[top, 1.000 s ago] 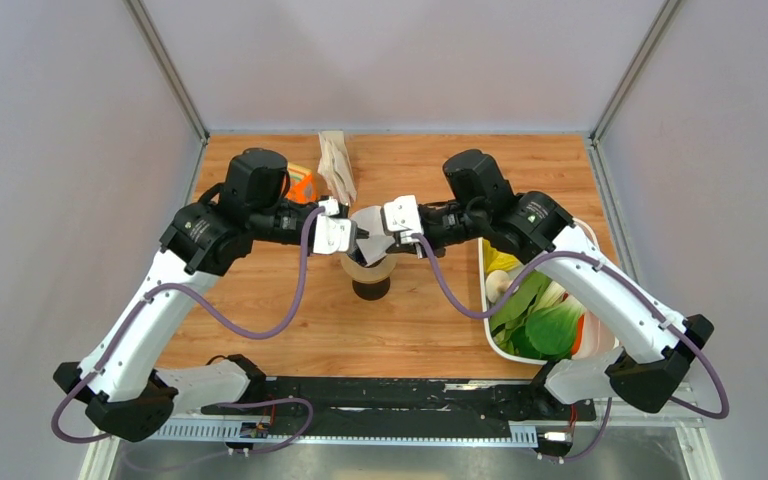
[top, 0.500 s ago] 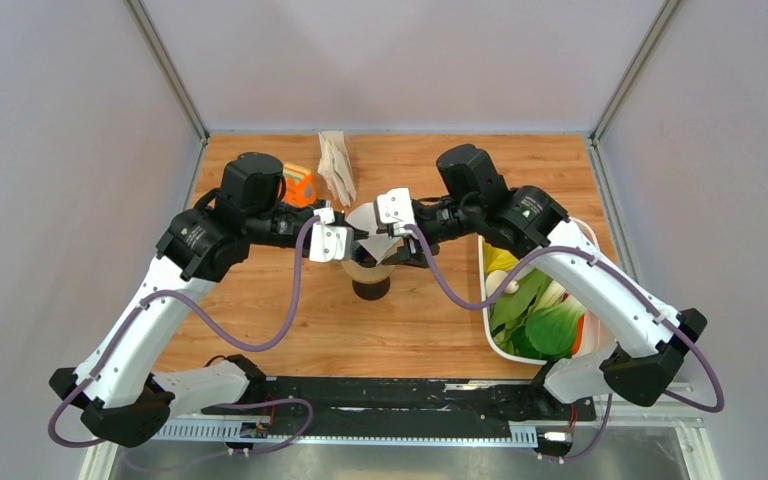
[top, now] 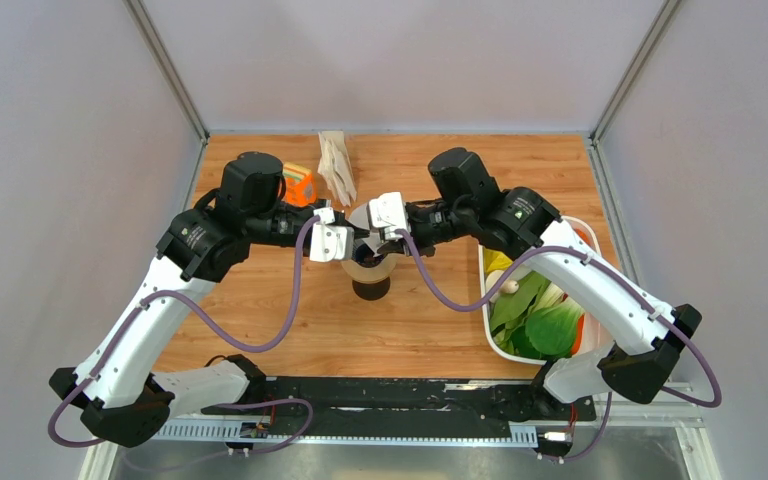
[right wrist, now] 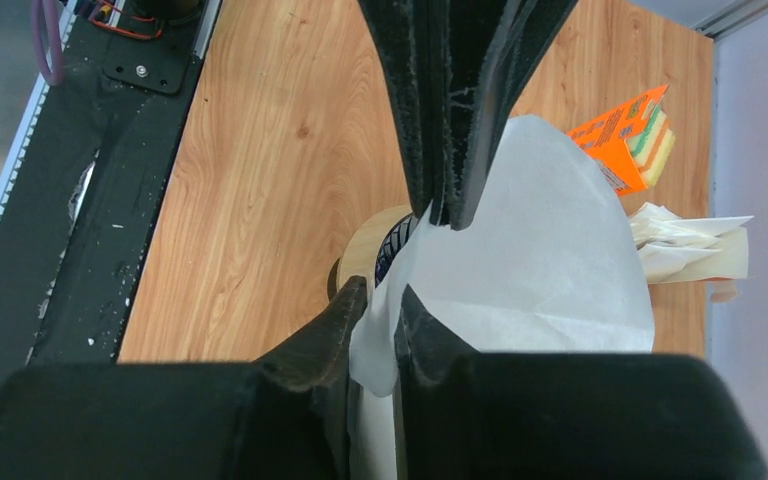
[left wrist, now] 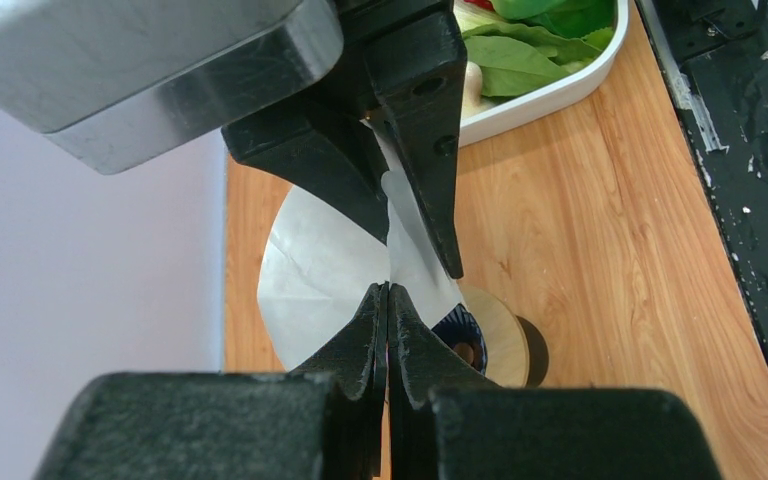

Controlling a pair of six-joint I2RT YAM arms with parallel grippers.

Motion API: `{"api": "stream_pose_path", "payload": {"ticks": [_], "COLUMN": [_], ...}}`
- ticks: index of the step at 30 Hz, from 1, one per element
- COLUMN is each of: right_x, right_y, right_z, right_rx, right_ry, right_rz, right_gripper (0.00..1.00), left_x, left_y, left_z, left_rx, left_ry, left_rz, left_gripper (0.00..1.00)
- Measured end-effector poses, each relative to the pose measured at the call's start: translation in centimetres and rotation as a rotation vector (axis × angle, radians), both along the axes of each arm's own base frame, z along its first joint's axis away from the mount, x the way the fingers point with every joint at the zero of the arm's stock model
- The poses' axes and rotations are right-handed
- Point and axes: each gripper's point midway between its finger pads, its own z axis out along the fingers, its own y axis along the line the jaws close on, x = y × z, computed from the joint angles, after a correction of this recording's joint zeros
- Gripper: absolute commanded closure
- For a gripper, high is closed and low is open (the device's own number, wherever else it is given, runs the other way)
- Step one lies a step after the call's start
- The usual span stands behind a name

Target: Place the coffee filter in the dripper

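Note:
The white paper coffee filter [top: 362,218] hangs between my two grippers, just above the dripper. My left gripper [top: 352,240] is shut on one edge of it, seen up close in the left wrist view [left wrist: 388,292], where the filter [left wrist: 310,270] fans out behind the tips. My right gripper [top: 378,238] is closing on the opposite edge [right wrist: 375,295], and the filter [right wrist: 550,250] spreads beyond it. The dark blue ribbed dripper [left wrist: 460,335] sits in the brown pot with a tan rim [left wrist: 505,345], directly under the filter. The dripper also shows in the right wrist view [right wrist: 395,245].
A white tray [top: 488,335] of green vegetables stands at the right. An orange packet [top: 302,185] and a stack of spare white filters [top: 337,165] lie at the back. The pot [top: 370,285] stands mid-table.
My right gripper has moved left towards the left gripper. The filter between them has bunched narrower over the dripper. The left gripper has stayed where it was.

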Motion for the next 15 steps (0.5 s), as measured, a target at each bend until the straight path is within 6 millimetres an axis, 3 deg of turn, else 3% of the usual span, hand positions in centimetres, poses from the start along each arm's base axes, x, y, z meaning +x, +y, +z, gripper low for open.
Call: {"api": "stream_pose_path", "payload": {"ticks": [4, 15], "right_x": [-0.01, -0.05], "right_y": [0.04, 0.07], "right_z": [-0.04, -0.04], "right_rx": [-0.004, -0.004], "right_ry": [-0.008, -0.017], "right_rz": [0.001, 0.009], "right_gripper": [1.00, 1.00], "left_x": [0.00, -0.28], "left_y": [0.00, -0.22], "left_z": [-0.03, -0.69], "left_rx": [0.001, 0.017], "left_ry": [-0.002, -0.012], "left_rz": [-0.001, -0.025], "left_gripper": [1.00, 1.00]}}
